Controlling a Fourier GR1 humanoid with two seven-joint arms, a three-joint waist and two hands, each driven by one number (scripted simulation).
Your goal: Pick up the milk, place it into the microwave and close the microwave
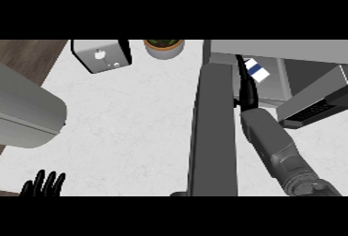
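Observation:
The milk (258, 69), a small white carton with blue stripes, is tilted inside the grey microwave (272, 48) at the upper right. My right hand (246, 92) reaches into the opening and is curled against the carton's left side, with the grey forearm coming up from the lower right. The microwave door (214, 133) stands open as a long dark grey slab, seen edge-on just left of that forearm. My left hand (43, 185) rests open at the lower left edge, fingers up.
A grey box with a white face (102, 55) and a potted plant (164, 48) stand at the back of the white counter (129, 129). A large rounded grey body (27, 115) overhangs the left side. A grey block with a dark underside (314, 100) sits right of the microwave opening.

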